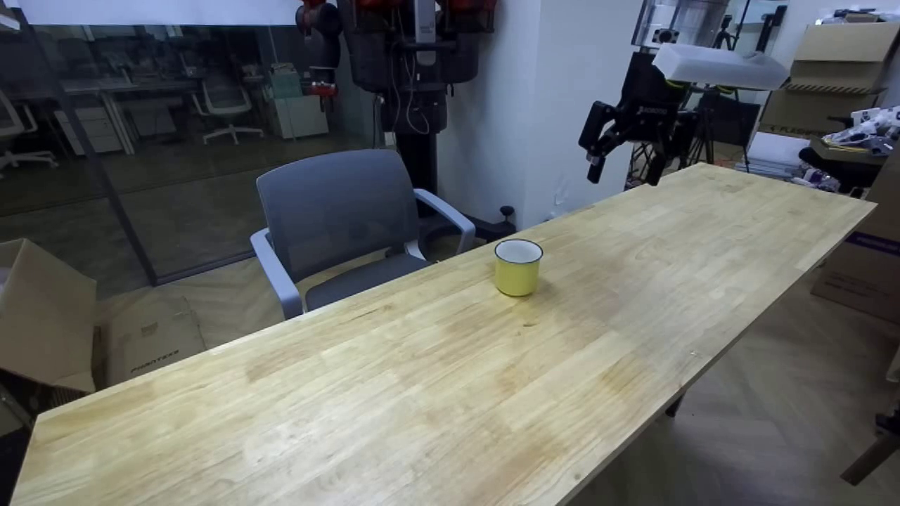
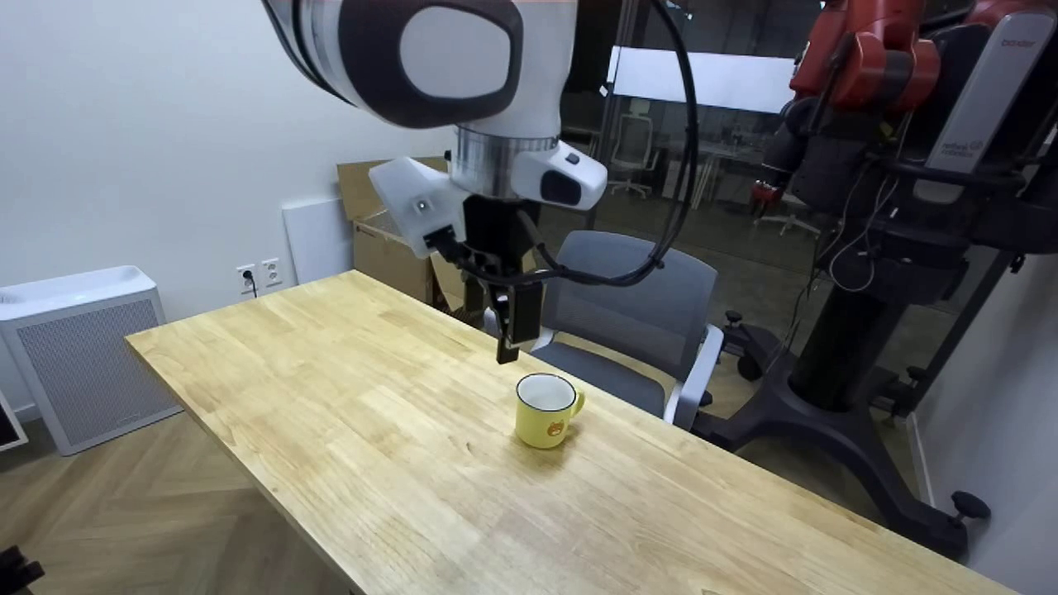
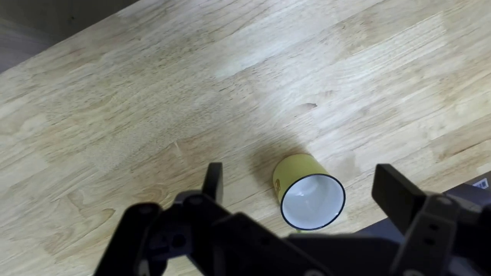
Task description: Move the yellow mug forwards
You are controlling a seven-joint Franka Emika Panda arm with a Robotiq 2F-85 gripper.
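1. Cardboard is forming the open box (image 1: 46,309) at the far left of an exterior view, standing beyond the tabletop (image 1: 422,393).
2. Next rightward, a grey mesh-backed office chair (image 1: 337,211) is standing beside the tabletop's long edge.
3. Right of the office chair, the yellow mug (image 1: 517,274) is standing upright on the tabletop, near that same edge.
4. Farther right, the Robotiq gripper (image 1: 624,176) is hanging above tabletop height; its fingers (image 3: 399,195) are spreading wide and holding nothing. In the wrist view the yellow mug is appearing between them, lower down and untouched.
5. Progress: work seems to be sitting at the approach. Nothing is gripping or pushing the yellow mug, so lowering, closing on it, moving it forwards and releasing are probably all remaining. Its starting spot is not showing, so I am leaving open how much travel is needed.
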